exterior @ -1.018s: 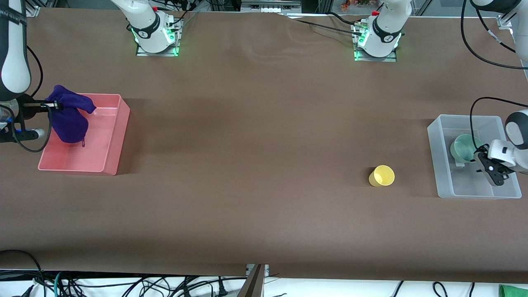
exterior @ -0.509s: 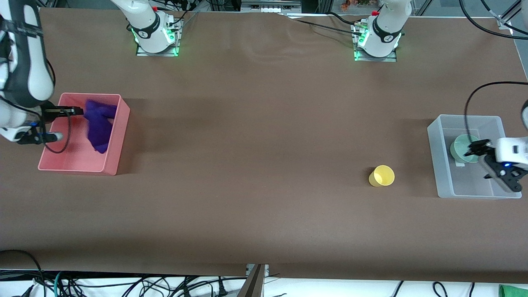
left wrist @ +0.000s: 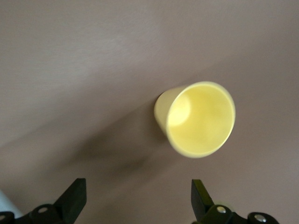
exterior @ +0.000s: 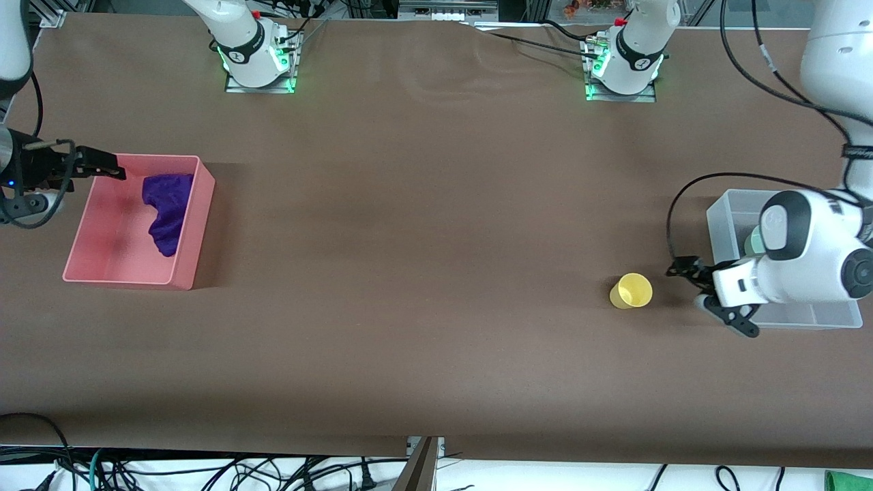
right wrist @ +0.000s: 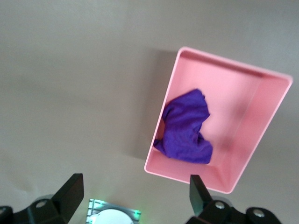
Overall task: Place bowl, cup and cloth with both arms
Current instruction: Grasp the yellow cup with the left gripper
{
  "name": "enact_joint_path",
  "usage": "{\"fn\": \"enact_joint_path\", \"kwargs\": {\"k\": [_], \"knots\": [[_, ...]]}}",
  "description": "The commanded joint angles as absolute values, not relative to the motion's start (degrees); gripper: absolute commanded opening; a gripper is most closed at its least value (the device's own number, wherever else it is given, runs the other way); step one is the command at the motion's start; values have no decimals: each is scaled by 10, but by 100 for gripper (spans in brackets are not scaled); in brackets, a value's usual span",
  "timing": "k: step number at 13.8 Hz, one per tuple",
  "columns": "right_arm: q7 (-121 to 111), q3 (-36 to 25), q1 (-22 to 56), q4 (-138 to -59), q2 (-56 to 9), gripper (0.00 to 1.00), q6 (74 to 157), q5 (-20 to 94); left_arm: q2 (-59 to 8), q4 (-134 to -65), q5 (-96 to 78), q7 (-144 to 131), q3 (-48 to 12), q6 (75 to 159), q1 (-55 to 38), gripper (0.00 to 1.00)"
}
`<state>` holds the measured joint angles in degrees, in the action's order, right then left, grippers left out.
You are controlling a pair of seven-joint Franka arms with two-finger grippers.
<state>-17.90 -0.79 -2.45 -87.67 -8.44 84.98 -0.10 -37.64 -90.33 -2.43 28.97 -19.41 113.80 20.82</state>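
Brown paper covers the whole worktop (exterior: pixel 423 273). At the right arm's end sits a pink bin (exterior: pixel 184 273), and the purple cloth (exterior: pixel 166 211) now lies inside it, bunched against the wall. A moment ago the cloth hung from the right hand (exterior: pixel 102 168). Now that hand is empty, its fingers spread, just past the bin's rim. So the cloth job looks done.

At the left arm's end sits a clear bin (exterior: pixel 723 225). A little of the green bowl (exterior: pixel 752 240) peeks out in it, mostly hidden by the arm. A moment ago the left hand (exterior: pixel 702 293) was over that bin. Now it is out of the bin and low beside the yellow cup (exterior: pixel 631 291), which stands on the worktop near the clear bin. The cup is the only thing left to place.

Only the left wrist view shows the cup (left wrist: pixel 198 119) ahead between the spread fingers (left wrist: pixel 74 196), not yet touched. The right wrist view looks down into the pink bin (right wrist: pixel 261 74) at the cloth (right wrist: pixel 186 128).
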Motion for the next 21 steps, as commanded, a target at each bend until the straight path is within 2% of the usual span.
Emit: {"fn": "enact_joint_path", "kwargs": {"k": [1,2,3,5,6,10,17,19,21], "knots": [[-182,1,-29,-843,-72,100,863,-15,-398,-901,-86,238,-192,1165,206,95],[-182,2,-29,-839,-72,100,884,-13,-405,-906,-84,235,-191,1200,200,89],[-185,3,-29,-839,-70,100,897,-14,-419,-906,-84,235,-189,1218,192,69],[-180,21,-29,-839,-68,100,892,-41,-434,-905,-84,217,-187,1238,181,16],[-171,24,-29,-839,-67,100,884,-52,-435,-906,-83,197,-187,1238,180,0],[-46,58,-29,-839,-65,100,827,-52,-426,-905,-81,183,-186,1225,183,0],[-32,54,-31,-818,-83,100,826,-48,-272,-902,144,248,-183,1007,205,0],[-31,56,-29,-810,-86,100,826,-48,-265,-906,239,299,-183,973,219,0],[-29,57,-28,-809,-86,100,827,-48,-268,-932,298,366,-184,981,262,0]]}}
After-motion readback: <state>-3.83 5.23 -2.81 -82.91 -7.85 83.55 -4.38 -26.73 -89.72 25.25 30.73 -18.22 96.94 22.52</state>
